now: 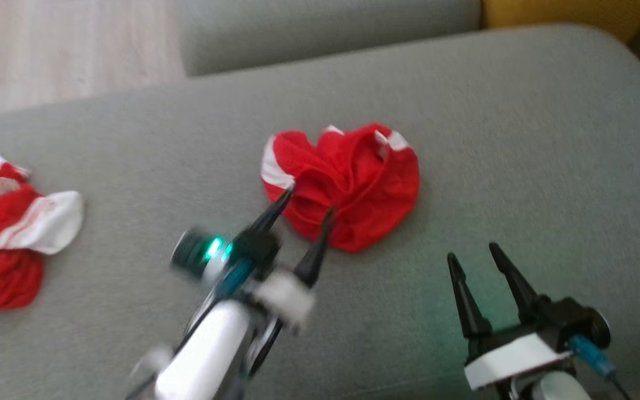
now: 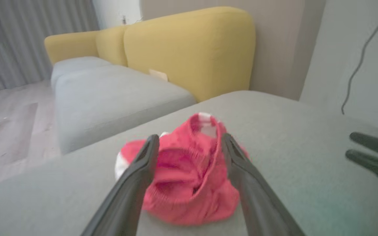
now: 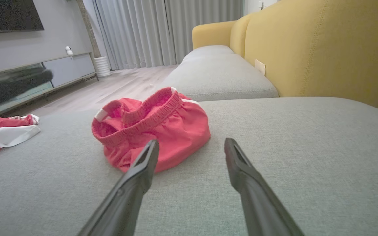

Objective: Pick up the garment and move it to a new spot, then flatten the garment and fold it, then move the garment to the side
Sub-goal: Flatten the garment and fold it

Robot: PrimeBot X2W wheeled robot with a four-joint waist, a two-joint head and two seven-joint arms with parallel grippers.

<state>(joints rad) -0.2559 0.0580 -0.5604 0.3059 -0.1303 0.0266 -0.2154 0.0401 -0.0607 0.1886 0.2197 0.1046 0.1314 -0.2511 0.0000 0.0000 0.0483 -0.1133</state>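
A crumpled red garment (image 1: 348, 183) with white side stripes and an elastic waistband lies bunched in the middle of the grey cushion (image 1: 520, 139). My left gripper (image 1: 310, 201) is open, its fingertips over the garment's near-left edge. In the left wrist view the garment (image 2: 189, 173) sits between and beyond the spread fingers (image 2: 143, 170) of the left gripper (image 2: 190, 141). My right gripper (image 1: 473, 251) is open and empty to the garment's lower right, clear of it. From the right wrist view the garment (image 3: 153, 127) lies ahead and left of the right gripper (image 3: 191, 144).
A second red-and-white garment (image 1: 9, 222) is heaped at the cushion's left edge. Another grey seat (image 3: 218, 72) and a yellow backrest (image 3: 323, 46) stand beyond. Wooden floor (image 1: 48, 50) lies off the cushion's far-left side.
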